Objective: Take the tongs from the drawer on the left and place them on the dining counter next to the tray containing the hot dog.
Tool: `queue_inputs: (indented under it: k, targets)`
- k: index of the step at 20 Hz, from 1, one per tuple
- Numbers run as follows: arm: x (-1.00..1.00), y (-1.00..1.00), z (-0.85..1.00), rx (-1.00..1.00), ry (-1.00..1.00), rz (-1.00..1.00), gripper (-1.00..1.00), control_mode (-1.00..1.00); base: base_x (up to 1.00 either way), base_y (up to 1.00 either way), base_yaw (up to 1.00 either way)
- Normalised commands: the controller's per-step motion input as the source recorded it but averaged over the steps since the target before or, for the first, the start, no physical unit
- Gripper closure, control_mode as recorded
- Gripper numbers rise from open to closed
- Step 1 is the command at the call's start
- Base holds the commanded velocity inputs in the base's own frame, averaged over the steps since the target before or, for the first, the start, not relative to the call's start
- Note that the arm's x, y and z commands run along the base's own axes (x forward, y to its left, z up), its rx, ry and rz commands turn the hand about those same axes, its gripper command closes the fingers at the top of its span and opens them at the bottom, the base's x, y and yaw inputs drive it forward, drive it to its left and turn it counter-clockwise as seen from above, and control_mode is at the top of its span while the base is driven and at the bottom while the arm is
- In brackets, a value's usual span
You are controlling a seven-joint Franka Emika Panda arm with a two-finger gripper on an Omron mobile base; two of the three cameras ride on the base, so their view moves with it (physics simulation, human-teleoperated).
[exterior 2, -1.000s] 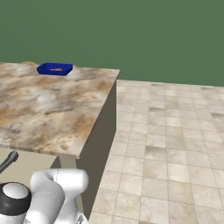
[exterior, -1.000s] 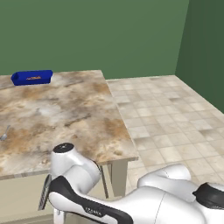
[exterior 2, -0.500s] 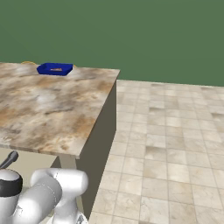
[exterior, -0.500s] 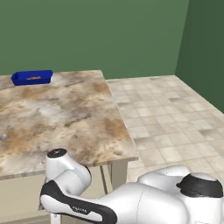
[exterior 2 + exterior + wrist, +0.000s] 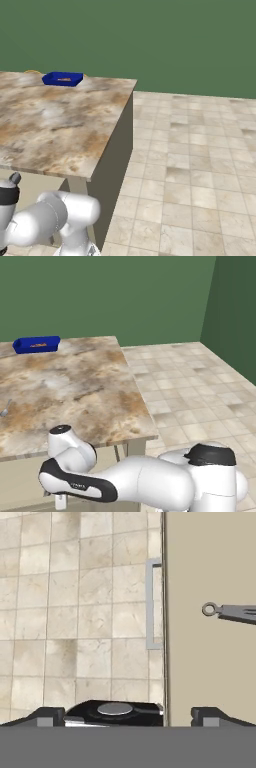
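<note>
Hand view: gripper (image 5: 127, 717) w/ jaws spread wide over open drawer (image 5: 210, 662); tongs (image 5: 230, 612) lie inside, ring end toward silver bar handle (image 5: 151, 604). Nothing held.

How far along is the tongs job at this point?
Done: the drawer is open, tongs lying inside. In hand: the open gripper hovers above it, holding nothing. Left: grasp the tongs, set them on the dining counter beside the tray.
</note>
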Motion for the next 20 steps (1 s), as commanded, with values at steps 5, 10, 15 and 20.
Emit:
queue_inputs:
  k: [5,10,15,20]
  targets:
    - [0.10,0.19,-0.25,0.00,0.00,0.02,-1.00,-1.00,0.00,0.00,0.00]
    - [0.17,0.14,-0.22,0.00,0.00,0.01,-1.00,-1.00,0.00,0.00,0.00]
    - [0.17,0.14,-0.26,0.00,0.00,0.02,-1.00,-1.00,0.00,0.00,0.00]
    - [0.14,0.17,-0.28,0.00,0.00,0.02,-1.00,-1.00,0.00,0.00,0.00]
